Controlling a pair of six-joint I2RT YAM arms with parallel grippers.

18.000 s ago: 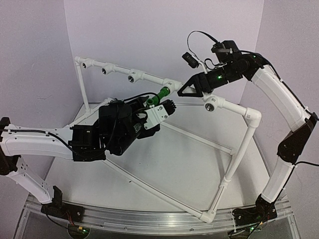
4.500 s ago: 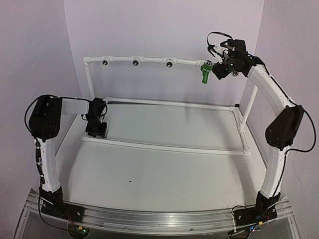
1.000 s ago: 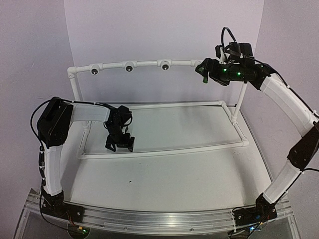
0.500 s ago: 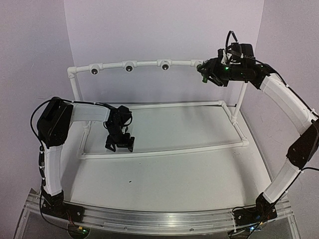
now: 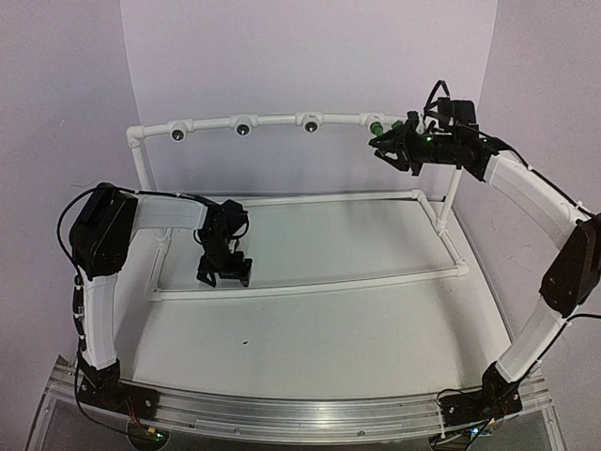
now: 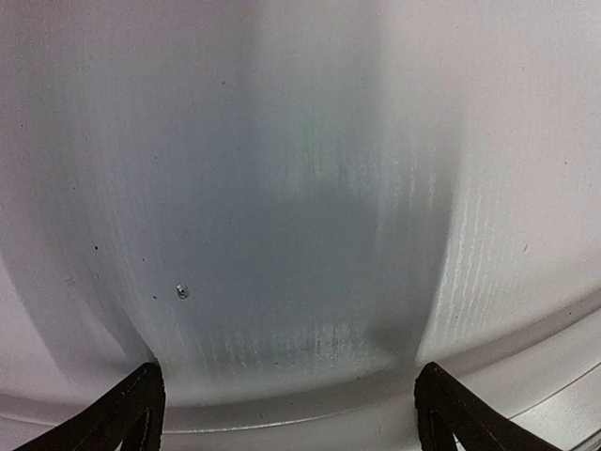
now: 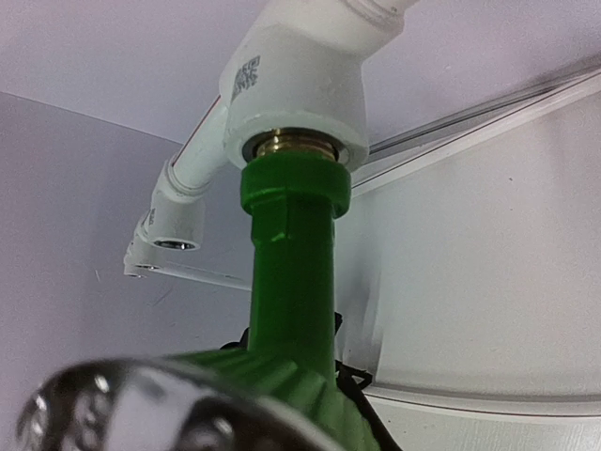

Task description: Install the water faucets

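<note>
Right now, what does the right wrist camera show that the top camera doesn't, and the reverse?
Only the right wrist: a brass ring between the green tap and the white fitting, plus a printed code on that fitting. Only the top: the whole pipe frame, the left gripper low by its front pipe, the right gripper up at the tap. Both: the tap on the top rail and open fittings along it.

One green tap [image 7: 291,272], three open tees [image 5: 243,128]
</note>
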